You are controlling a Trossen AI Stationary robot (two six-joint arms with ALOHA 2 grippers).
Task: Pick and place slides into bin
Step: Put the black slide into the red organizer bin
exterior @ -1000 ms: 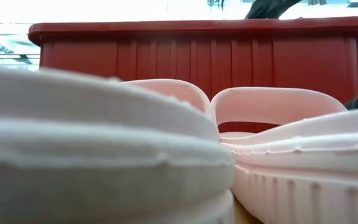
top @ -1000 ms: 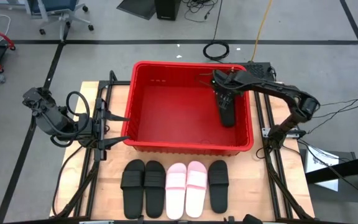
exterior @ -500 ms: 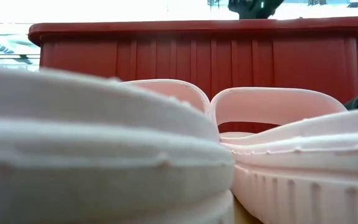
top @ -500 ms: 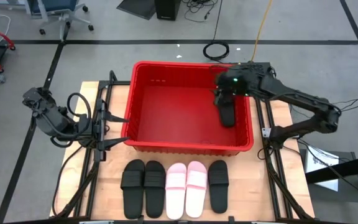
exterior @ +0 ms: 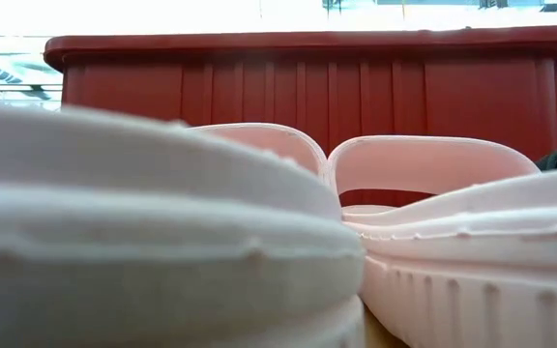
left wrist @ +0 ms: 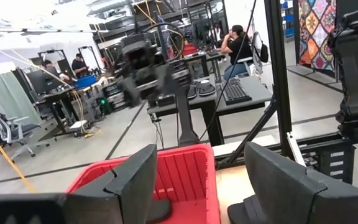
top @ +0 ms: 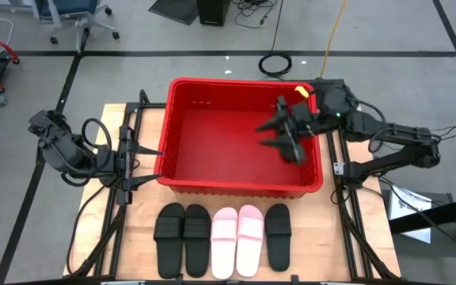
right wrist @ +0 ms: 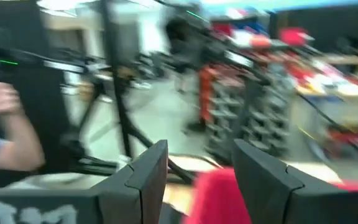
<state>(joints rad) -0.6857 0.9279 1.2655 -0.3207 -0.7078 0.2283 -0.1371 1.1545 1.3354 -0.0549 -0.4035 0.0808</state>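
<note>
The red bin (top: pixel 212 127) stands mid-table. One black slide (top: pixel 294 153) lies on its floor by the right wall, partly hidden under my right gripper (top: pixel 269 133). That gripper hangs above the bin, level, pointing toward the table's left, open and holding nothing (right wrist: pixel 194 177). My left gripper (top: pixel 150 165) waits open just left of the bin (left wrist: pixel 179 171). Five slides lie in a row on the table in front of the bin: black (top: pixel 169 229), black (top: pixel 197 239), pink (top: pixel 224 240), pink (top: pixel 251 235), black (top: pixel 278 235).
In the low view the two pink slides (exterior: pixel 424 184) fill the foreground, with the bin's near wall (exterior: pixel 307 87) behind them. Black rails (top: pixel 347 198) run along the table's left and right sides. People sit at desks in the room beyond.
My right gripper has risen out of the bin, off the black slide, and moved left and toward the table's front edge. It has tipped from pointing down to level, pointing left. The black slide stays on the bin floor.
</note>
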